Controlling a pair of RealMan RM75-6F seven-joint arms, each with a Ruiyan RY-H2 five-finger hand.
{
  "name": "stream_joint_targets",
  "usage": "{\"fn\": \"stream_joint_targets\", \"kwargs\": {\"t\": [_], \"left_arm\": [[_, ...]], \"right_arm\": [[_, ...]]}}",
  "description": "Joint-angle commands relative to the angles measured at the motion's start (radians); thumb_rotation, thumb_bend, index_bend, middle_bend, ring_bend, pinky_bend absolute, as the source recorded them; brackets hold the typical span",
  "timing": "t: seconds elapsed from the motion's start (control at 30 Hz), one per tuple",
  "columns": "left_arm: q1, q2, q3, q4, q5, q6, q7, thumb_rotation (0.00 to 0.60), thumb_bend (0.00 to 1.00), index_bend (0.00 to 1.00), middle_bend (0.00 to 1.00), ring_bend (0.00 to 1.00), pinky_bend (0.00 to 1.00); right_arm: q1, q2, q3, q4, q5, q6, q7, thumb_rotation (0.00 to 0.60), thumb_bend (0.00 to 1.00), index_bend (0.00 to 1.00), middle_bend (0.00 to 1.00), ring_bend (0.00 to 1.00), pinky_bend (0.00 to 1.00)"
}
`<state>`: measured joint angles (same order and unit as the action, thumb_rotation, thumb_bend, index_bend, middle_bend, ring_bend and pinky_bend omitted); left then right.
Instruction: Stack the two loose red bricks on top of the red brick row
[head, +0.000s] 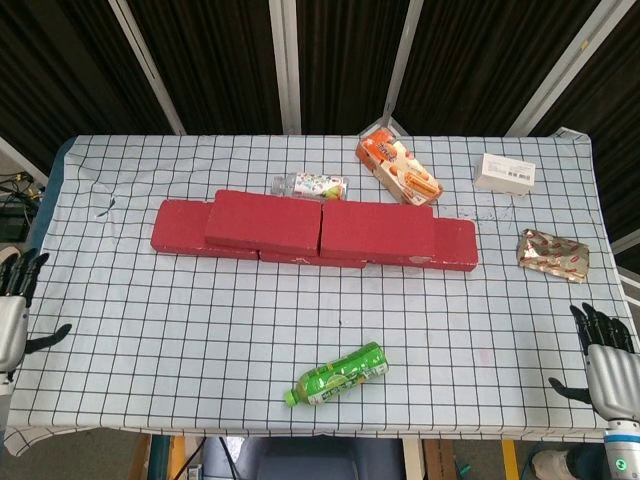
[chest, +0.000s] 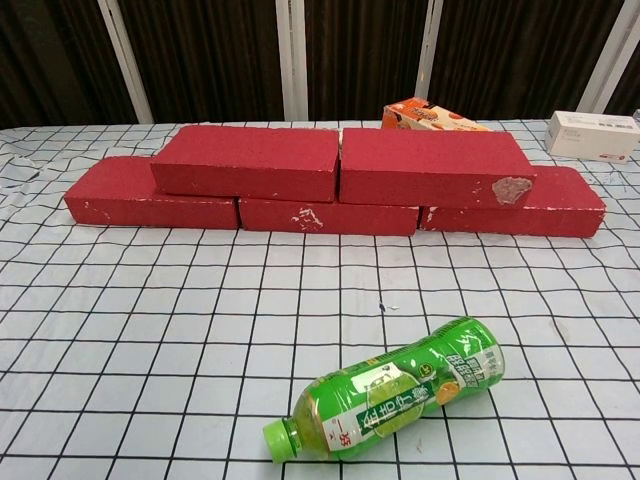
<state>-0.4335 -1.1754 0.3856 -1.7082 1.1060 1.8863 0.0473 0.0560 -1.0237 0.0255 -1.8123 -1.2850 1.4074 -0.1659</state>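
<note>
Both top bricks are sitting on the brick row (head: 170, 228): left top brick (head: 262, 224) and right top brick (head: 376, 231) are lying end to end, touching, long axes running left-right across the surface (head: 200, 320), each bridging the joints of the lower row. The stack is looking done, judging from how they are lying now.

Left hand (head: 12, 305) is hanging at the near left edge of the surface, fingers spread, holding nothing. Right hand (head: 606, 362) is hanging at the near right corner, fingers apart, also empty. Neither hand is showing in the chest view.

The stack is lying up and inward from both hands, well apart from each. Left hand is nearer the left top brick, right hand nearer the right one, if any nudge is needed; the seam is looking tight, so probably none.

Green bottle (head: 336, 374) is lying near the front edge, between the hands. Snack box (head: 398, 169), small clear bottle (head: 310, 185), white box (head: 505, 172) and foil packet (head: 552, 254) are lying around the stack.
</note>
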Motion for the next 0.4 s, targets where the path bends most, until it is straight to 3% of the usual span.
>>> {"fn": "stream_joint_targets", "kwargs": {"t": [0.03, 0.2, 0.4], "left_arm": [[0.098, -0.046, -0.032, 0.082, 0.034, 0.009, -0.026, 0.600, 0.00, 0.09, 0.00, 0.00, 0.16], [0.119, -0.029, -0.077, 0.105, 0.052, -0.055, -0.029, 0.600, 0.00, 0.06, 0.00, 0.00, 0.15], [0.170, -0.039, -0.134, 0.129, 0.117, -0.039, 0.001, 0.600, 0.00, 0.05, 0.00, 0.00, 0.15]], "right_arm": [[-0.004, 0.006, 0.000, -0.006, 0.000, 0.003, 0.004, 0.600, 0.17, 0.00, 0.00, 0.00, 0.00], [-0.010, 0.011, -0.002, -0.013, -0.020, 0.012, 0.011, 0.600, 0.17, 0.00, 0.00, 0.00, 0.00], [-0.009, 0.009, -0.004, -0.013, -0.040, 0.007, 0.009, 0.600, 0.17, 0.00, 0.00, 0.00, 0.00]]}}
